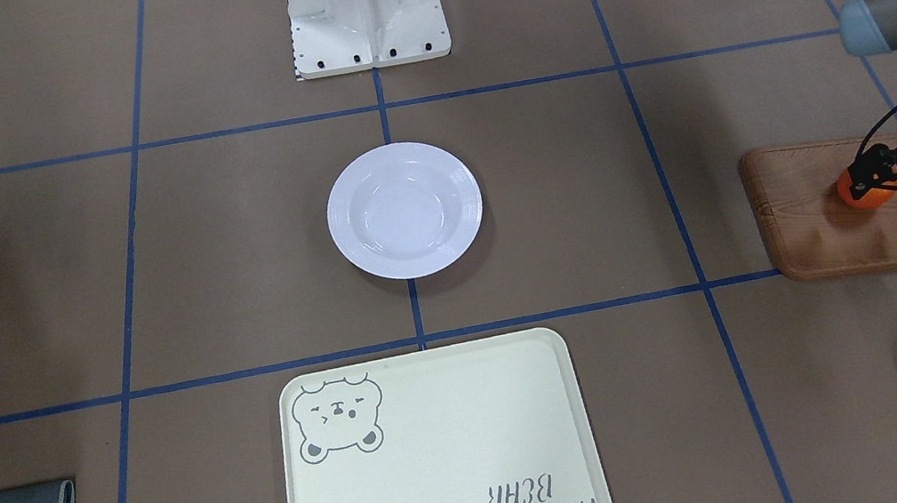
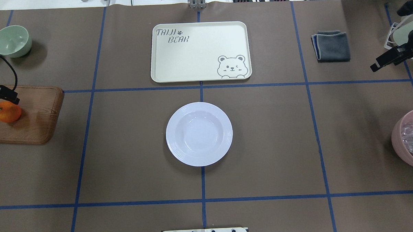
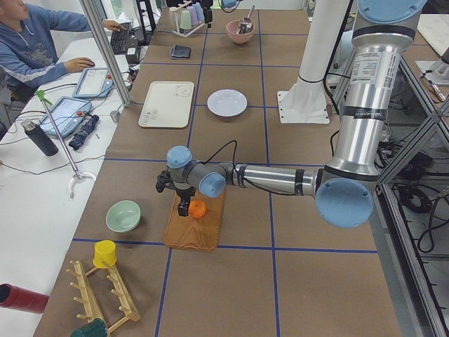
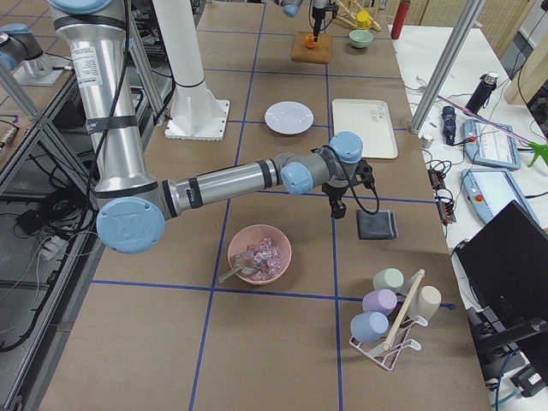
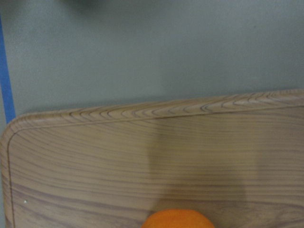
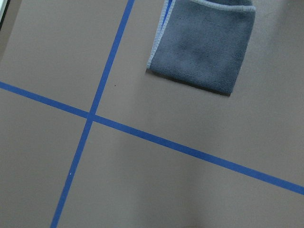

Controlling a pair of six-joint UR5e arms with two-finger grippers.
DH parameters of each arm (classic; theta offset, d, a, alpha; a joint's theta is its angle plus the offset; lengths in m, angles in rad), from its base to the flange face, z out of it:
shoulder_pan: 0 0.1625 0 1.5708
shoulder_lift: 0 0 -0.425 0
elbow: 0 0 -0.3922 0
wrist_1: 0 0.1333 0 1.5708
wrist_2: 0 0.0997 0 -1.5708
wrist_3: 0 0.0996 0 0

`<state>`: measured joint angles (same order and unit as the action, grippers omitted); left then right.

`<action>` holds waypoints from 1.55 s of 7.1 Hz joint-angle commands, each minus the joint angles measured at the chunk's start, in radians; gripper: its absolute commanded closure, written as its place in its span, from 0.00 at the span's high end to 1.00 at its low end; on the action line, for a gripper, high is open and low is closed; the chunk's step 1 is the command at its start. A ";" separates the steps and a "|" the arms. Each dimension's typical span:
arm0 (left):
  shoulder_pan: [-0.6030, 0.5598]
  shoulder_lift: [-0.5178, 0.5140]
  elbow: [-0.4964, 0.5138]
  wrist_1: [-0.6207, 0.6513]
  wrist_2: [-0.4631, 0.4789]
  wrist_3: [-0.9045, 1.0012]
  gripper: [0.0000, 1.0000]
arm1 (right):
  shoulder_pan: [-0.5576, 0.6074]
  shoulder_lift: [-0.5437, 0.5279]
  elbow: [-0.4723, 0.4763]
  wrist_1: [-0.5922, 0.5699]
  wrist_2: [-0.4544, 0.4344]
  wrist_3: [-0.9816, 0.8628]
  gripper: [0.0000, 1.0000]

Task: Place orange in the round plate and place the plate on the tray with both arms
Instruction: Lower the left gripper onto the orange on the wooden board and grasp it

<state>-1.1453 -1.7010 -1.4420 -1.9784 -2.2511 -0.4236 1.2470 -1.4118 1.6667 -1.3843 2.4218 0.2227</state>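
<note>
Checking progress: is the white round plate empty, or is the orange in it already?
Empty. The round plate shows bare white; the orange is at the wooden board.

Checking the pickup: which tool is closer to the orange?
Left. The left tool is at the orange on the wooden board; the right tool hangs across the table, near the grey cloth.

brown table (image 2: pixel 125 149), blue tape grid (image 2: pixel 202 184), white desk (image 3: pixel 28 210)

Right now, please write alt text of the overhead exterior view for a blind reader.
The left gripper is by the orange on a wooden board at the view's left edge. The empty round plate lies in the centre, the bear-printed tray beyond it.
</note>
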 commanded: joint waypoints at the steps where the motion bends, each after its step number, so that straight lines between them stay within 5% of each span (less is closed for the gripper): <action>1: 0.001 0.006 0.008 -0.002 -0.030 -0.003 0.98 | -0.017 0.001 0.001 0.002 -0.016 0.001 1.00; 7: 0.025 0.001 0.031 0.000 -0.028 -0.006 0.97 | -0.044 0.008 -0.001 0.001 -0.016 0.043 1.00; 8: 0.033 0.001 0.031 0.000 -0.030 -0.007 0.84 | -0.046 0.008 -0.001 0.001 -0.016 0.044 1.00; 9: 0.033 0.006 0.022 0.001 -0.031 -0.007 0.33 | -0.047 0.010 -0.001 0.001 -0.016 0.061 1.00; 10: 0.033 -0.002 0.023 0.009 -0.047 -0.009 0.00 | -0.053 0.011 -0.004 0.001 -0.016 0.063 1.00; 11: 0.035 -0.015 0.002 0.013 -0.070 -0.071 0.00 | -0.054 0.013 -0.004 0.001 -0.016 0.063 1.00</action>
<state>-1.1122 -1.7039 -1.4232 -1.9713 -2.2979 -0.4464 1.1958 -1.4009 1.6639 -1.3837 2.4052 0.2824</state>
